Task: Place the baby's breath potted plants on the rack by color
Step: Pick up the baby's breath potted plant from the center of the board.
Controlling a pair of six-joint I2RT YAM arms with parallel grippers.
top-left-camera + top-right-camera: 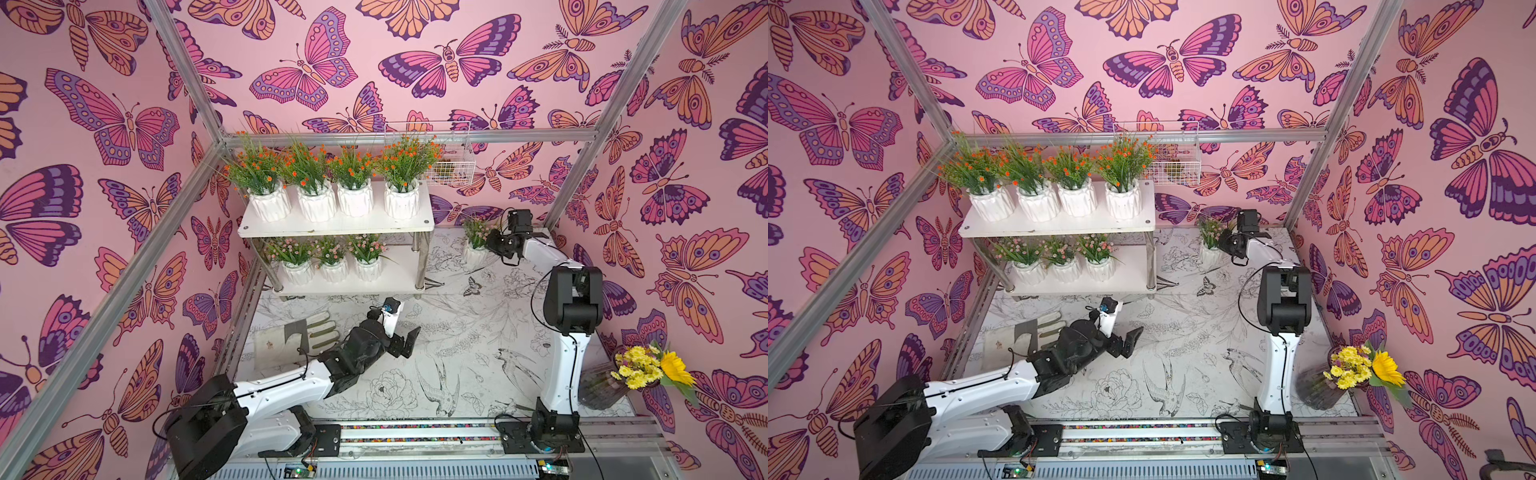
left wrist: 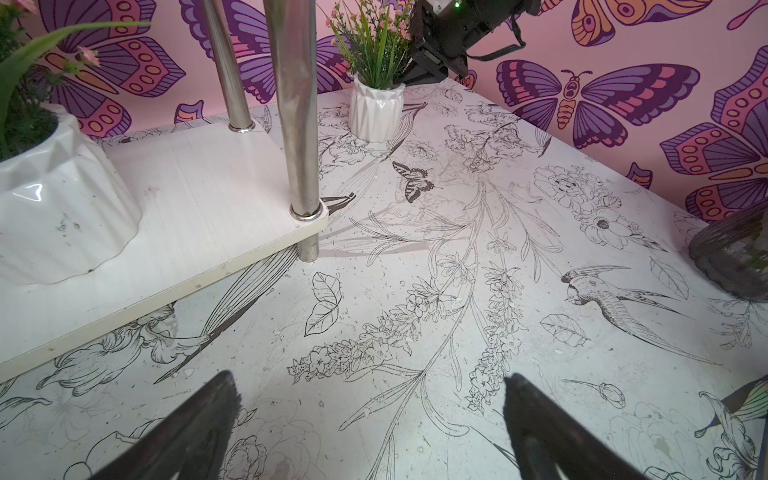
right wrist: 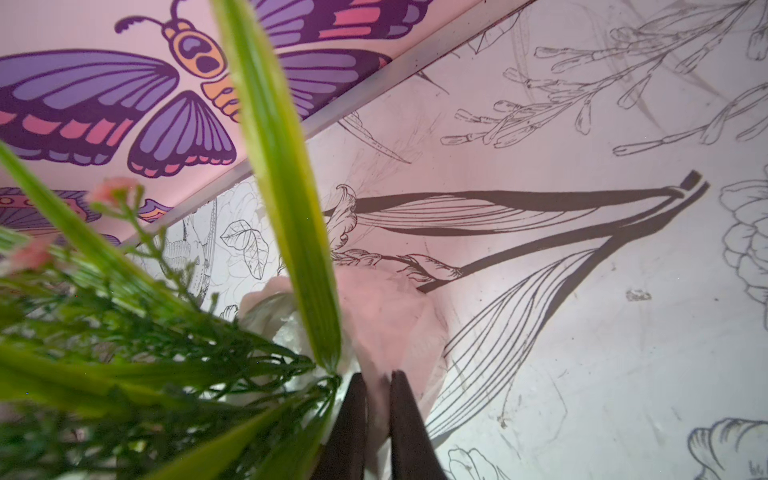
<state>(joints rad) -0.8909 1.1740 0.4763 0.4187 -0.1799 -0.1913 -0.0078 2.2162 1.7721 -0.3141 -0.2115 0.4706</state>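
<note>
One pink plant [image 1: 476, 237] (rim pinched) in right gripper [image 3: 378, 375].

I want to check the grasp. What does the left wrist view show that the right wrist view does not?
Only the left wrist view: the rack with a shelved pink plant, the dark vase, the open left claw. Only the right wrist view: the right claw shut on the loose pink plant at its pot rim. Both: that plant on the table.
</note>
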